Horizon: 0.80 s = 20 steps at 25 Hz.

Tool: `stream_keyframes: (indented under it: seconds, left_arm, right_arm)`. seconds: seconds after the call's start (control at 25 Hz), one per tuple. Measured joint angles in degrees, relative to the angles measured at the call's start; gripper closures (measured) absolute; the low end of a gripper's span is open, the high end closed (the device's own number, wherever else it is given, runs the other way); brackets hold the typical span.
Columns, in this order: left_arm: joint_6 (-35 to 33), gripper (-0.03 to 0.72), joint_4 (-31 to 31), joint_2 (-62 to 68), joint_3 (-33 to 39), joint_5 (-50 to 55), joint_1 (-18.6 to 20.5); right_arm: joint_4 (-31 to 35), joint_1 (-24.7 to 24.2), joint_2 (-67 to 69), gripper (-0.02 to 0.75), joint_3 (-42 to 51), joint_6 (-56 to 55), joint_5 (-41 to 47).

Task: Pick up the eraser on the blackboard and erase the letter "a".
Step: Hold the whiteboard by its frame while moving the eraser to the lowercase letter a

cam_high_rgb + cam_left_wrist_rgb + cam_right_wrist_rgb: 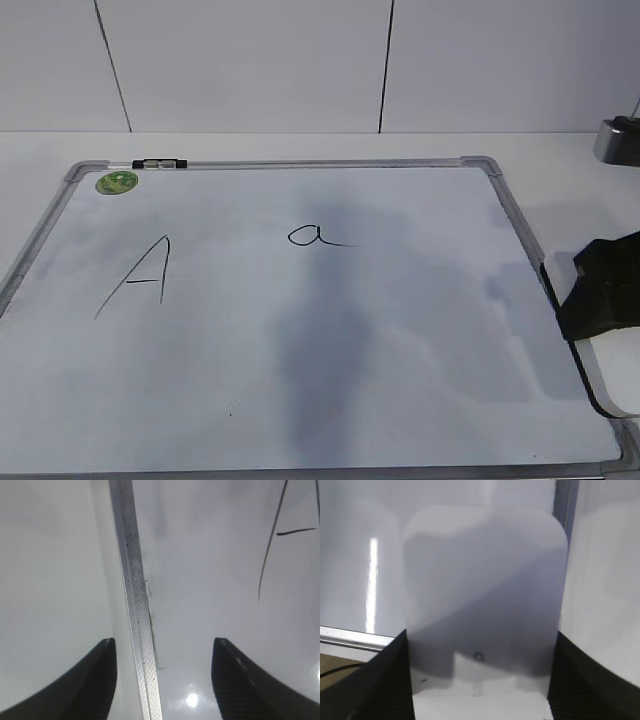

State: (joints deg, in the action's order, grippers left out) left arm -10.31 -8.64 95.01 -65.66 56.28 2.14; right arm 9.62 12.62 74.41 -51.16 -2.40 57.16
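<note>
1. Nearest the exterior camera, the blackboard (330, 400) lies flat on the white tabletop (300, 146), its grey metal frame running round a white writing surface with a dark shadow down the middle.
2. Right tool (480, 700): its dark fingers (380, 680) press against both long sides of the eraser (485, 590), grasping it. In the exterior view this tool (600, 290) sits at the right edge, over the board's right frame, with the eraser (615, 375) as a white rounded block just below it.
3. Left tool (162, 680): released, its two dark fingers (90, 685) spread apart and holding nothing. Between them runs the board's frame rail (135, 605), tabletop on one side and writing surface on the other.
4. Capital "A" (140, 275): angular black strokes on the left part of the board; some of its strokes also show in the left wrist view (272, 545).
5. Letter "a" (315, 236): small cursive mark with a trailing tail, near the upper middle of the board, well apart from the eraser.
6. Green sticker (117, 183): round, in the far left corner, just below a small black clip (160, 163) on the frame.
</note>
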Motion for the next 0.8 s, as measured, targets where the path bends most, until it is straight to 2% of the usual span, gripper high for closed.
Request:
stream_keyframes:
  seconds: [0.24, 0.44, 0.52, 0.68, 0.8]
  left_arm:
    - [-1.02, 0.254, 1.13, 6.87, -2.60, 0.00, 0.78]
    - [-3.01, 0.287, -1.45, 10.38, -4.80, 0.00, 3.91]
    - [-3.39, 0.307, -1.93, 11.57, -5.95, 0.00, 4.51]
    - [-3.64, 0.394, -3.15, 13.70, -7.00, 0.09, 5.00]
    - [-4.50, 0.419, -3.73, 14.47, -7.11, 0.13, 5.00]
  right_arm:
    - [0.00, 0.00, 0.00, 0.197, 0.00, 0.00, -0.03]
    - [0.00, 0.00, 0.00, 0.197, 0.00, 0.00, -0.03]
    - [0.00, 0.00, 0.00, 0.197, 0.00, 0.00, -0.03]
    - [0.00, 0.00, 0.00, 0.197, 0.00, 0.00, -0.03]
    - [0.00, 0.00, 0.00, 0.197, 0.00, 0.00, -0.03]
